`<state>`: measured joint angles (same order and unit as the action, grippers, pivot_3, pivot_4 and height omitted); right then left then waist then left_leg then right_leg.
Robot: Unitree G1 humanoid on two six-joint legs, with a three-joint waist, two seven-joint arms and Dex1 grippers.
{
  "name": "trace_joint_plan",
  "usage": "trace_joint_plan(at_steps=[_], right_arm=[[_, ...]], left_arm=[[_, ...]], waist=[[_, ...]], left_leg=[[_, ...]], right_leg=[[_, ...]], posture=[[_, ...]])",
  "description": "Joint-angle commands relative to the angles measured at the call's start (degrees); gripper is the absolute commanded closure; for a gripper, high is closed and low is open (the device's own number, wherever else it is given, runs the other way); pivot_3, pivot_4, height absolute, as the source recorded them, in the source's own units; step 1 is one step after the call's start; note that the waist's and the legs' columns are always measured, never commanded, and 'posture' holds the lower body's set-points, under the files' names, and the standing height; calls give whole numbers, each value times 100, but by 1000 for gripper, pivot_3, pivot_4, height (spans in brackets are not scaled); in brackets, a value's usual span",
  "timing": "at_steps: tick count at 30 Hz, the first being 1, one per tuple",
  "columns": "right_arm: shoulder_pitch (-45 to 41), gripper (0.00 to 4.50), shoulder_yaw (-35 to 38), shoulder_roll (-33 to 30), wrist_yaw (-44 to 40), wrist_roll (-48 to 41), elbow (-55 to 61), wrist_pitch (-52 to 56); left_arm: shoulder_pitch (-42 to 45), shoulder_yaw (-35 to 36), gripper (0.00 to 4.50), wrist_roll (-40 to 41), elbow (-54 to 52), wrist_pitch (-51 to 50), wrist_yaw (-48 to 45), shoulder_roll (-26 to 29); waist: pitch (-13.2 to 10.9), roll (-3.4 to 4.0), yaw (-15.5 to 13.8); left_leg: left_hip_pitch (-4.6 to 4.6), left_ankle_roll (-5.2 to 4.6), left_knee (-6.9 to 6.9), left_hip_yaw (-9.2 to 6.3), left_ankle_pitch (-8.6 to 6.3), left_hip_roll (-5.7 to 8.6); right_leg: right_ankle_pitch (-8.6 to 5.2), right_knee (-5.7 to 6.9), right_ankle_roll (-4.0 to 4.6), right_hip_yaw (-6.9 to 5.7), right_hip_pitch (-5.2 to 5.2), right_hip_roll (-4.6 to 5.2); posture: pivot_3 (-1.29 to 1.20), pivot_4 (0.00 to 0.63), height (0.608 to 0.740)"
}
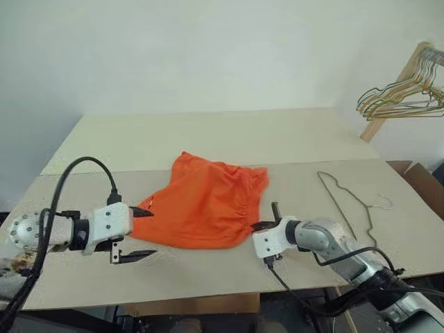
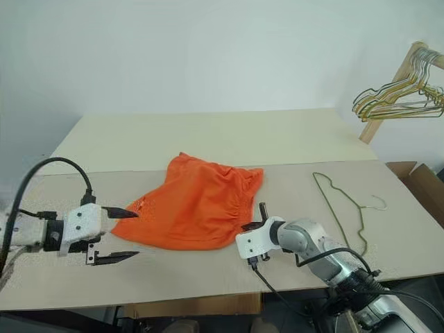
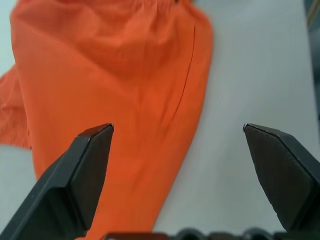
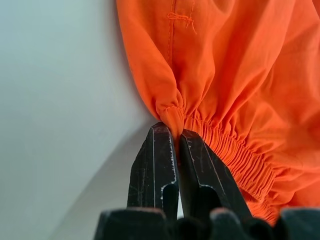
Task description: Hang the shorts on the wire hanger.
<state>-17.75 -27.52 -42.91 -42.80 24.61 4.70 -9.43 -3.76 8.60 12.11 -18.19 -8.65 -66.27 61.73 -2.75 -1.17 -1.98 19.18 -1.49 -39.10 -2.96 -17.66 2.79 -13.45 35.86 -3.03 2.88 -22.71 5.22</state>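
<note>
Right wrist view: the right pincer (image 4: 175, 145) is clamped on the gathered waistband corner of the orange shorts (image 4: 230, 75), which lie crumpled on the counter (image 1: 208, 146). The left pincer (image 1: 142, 234) gapes apart beside their opposite edge. The wire hanger (image 1: 345, 205) lies flat nearby, apart.

Bare test room: plain pale table (image 1: 208, 146) against blank white wall (image 1: 208, 48); cardboard box (image 1: 423, 184) far right.

A pale table (image 1: 208, 142) stands against a white wall (image 1: 208, 48). At two o'clock, gold hangers (image 1: 409, 97) dangle from a wooden rack (image 1: 395, 90).
</note>
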Motion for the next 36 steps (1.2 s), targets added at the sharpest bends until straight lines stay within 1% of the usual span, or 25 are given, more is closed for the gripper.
trace_joint_plan(at_steps=[1, 3, 5, 8, 10, 13, 17, 19, 20, 21, 25, 33, 34, 36], right_arm=[[204, 4473, 573, -262, -234, -725, 488, -386], [347, 4473, 739, -398, -418, -996, 698, -428], [467, 4473, 865, -495, -545, -1173, 874, -372], [518, 4473, 945, -476, -588, -1209, 939, -293], [554, 4473, 987, -462, -596, -1197, 963, -265], [624, 4473, 1049, -484, -604, -1171, 993, -260], [658, 4473, 1130, -507, -632, -1175, 1038, -228], [654, 4473, 1164, -509, -631, -1163, 1037, -212], [649, 4500, 1178, -504, -635, -1163, 1034, -204], [646, 4500, 1193, -501, -647, -1167, 1036, -197], [687, 4500, 1282, -538, -699, -1176, 1055, -193], [786, 4500, 1391, -591, -769, -1241, 1157, -156], [777, 4500, 1399, -591, -788, -1260, 1178, -137], [753, 4500, 1412, -587, -821, -1292, 1205, -107]], left_arm=[[181, -265, 0, -715, 345, 482, 189, 165], [180, -450, 0, -901, 442, 708, 73, 238], [263, -677, 0, -1072, 478, 788, 72, 200], [566, -1090, 0, -1511, 747, 972, 279, 7], [727, -1329, 0, -1800, 948, 923, 373, -81], [1029, -1677, 0, -2362, 1435, 1097, 636, -198], [1315, -1922, 0, -2516, 1813, 1353, 570, -267], [1446, -2083, 0, -2784, 2041, 1511, 689, -308], [1519, -2157, 383, -2942, 2158, 1600, 790, -327], [1583, -2211, 566, -3019, 2229, 1622, 790, -337], [1756, -2296, 1758, -3182, 2465, 1756, 877, -389], [2225, -2235, 4310, -3220, 2805, 1981, 1079, -607], [2318, -2194, 4468, -3162, 2818, 2006, 1057, -625], [2443, -2154, 4468, -3112, 2865, 2054, 1039, -639]], waist=[[-3, 2, -30], [-3, 2, -20], [-3, 2, -9], [-3, 2, -8], [-3, 1, -7], [-2, 0, -6], [5, 10, -8], [12, 23, -2], [17, 30, -3], [22, 38, -4], [27, 47, 10], [32, 39, 54], [32, 32, 59], [34, 24, 70]], left_leg=[[4, 0, 0, 0, 0, 2], [11, -1, 0, 3, 0, -1], [10, -1, 1, 4, 0, -4], [9, -2, 0, 7, 0, -19], [7, -2, 0, 10, 0, -17], [11, -2, 0, 11, 0, -8], [4, -2, 0, 9, 1, -5], [-1, -2, 0, 10, 0, -7], [-7, -2, 0, 10, 0, -7], [-10, -2, 0, 10, 0, -6], [-30, -4, 0, 10, 0, -7], [-34, -4, 0, 7, -1, -7], [-30, -4, 0, 7, -1, -7], [-11, -4, -3, 6, -1, -7]], right_leg=[[0, 0, 0, 0, -5, 2], [0, 3, 0, 1, -14, 1], [0, 4, 0, 1, -15, -1], [0, 6, 0, 1, -11, -3], [0, 8, 0, 1, -8, -4], [0, 9, 0, 1, -14, -4], [1, 15, 0, 2, -9, -1], [0, 15, 0, 2, -1, -3], [0, 14, -1, 2, 6, -3], [-1, 13, -2, 2, 11, -3], [-3, 13, -4, 2, 35, -5], [-6, 13, -5, 1, 37, -4], [-6, 13, -5, 0, 35, -3], [-5, 14, -5, -1, 16, -4]], posture=[[80, 37, 740], [67, 31, 740], [67, 31, 740], [44, 25, 740], [36, 22, 740], [29, 21, 740], [23, 19, 740], [13, 15, 740], [9, 14, 740], [6, 14, 740], [-1, 12, 740], [-3, 0, 740], [-3, 1, 740], [-3, 3, 740]])
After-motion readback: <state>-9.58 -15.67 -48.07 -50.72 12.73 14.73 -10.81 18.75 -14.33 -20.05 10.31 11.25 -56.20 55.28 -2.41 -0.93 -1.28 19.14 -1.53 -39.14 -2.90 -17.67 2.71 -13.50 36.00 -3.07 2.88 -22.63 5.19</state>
